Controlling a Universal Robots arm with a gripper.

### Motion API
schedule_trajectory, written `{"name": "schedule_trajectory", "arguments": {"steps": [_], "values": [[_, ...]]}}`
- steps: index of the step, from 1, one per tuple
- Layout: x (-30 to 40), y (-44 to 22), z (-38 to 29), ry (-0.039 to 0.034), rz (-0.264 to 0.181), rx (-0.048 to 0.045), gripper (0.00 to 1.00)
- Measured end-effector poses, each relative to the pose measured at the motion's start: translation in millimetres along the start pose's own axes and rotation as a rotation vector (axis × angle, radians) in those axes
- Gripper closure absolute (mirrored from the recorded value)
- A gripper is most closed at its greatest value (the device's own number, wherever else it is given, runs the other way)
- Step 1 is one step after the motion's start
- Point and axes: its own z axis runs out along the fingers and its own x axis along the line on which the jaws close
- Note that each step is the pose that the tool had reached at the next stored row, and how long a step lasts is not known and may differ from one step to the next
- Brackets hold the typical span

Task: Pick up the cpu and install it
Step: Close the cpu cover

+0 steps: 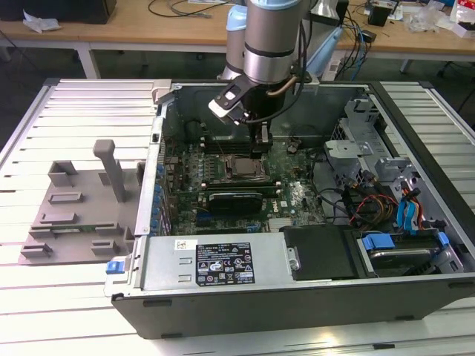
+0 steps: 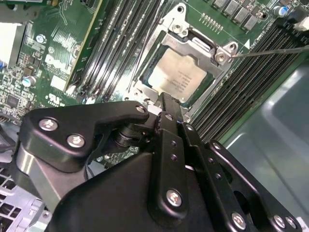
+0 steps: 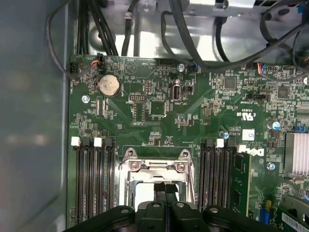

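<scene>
The cpu (image 2: 176, 79) is a pale silver square lying flat in the motherboard socket (image 1: 239, 169), with the socket's metal frame (image 2: 195, 46) closed around its edges. My gripper (image 2: 165, 100) hangs just above the socket's edge, its two black fingers (image 3: 160, 189) pressed together and holding nothing. In the first wrist view the gripper (image 3: 165, 186) covers part of the socket frame (image 3: 157, 166). In the exterior view the gripper (image 1: 260, 146) reaches down into the open computer case (image 1: 297, 297), at the socket's far right corner.
Memory slots (image 3: 91, 179) flank the socket on both sides. A long black expansion card (image 1: 236, 199) lies in front of it. A thin metal lever (image 2: 270, 50) sticks out beside the socket. Drive cage and cables (image 1: 378, 193) fill the case's right side. A grey fixture (image 1: 74, 215) sits outside, left.
</scene>
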Motion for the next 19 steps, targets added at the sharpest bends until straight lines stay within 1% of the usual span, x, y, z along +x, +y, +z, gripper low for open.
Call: {"name": "schedule_trajectory", "arguments": {"steps": [3,7,11,12,13,16,19], "values": [[0.3,-2.1,5.3,0.0001,0.000,-0.0001,0.89],[0.7,-3.7,10.6,0.0001,0.000,-0.0001,0.89],[0.9,-5.3,14.4,0.0000,0.000,0.0000,0.89],[1.0,-6.6,16.3,0.0000,0.000,-0.0001,0.89],[1.3,-10.0,19.3,0.0000,0.000,0.0000,0.89],[2.0,-15.8,19.9,-0.0003,0.000,0.0001,0.89],[2.7,-24.2,20.5,0.0003,0.000,-0.0001,0.89]]}}
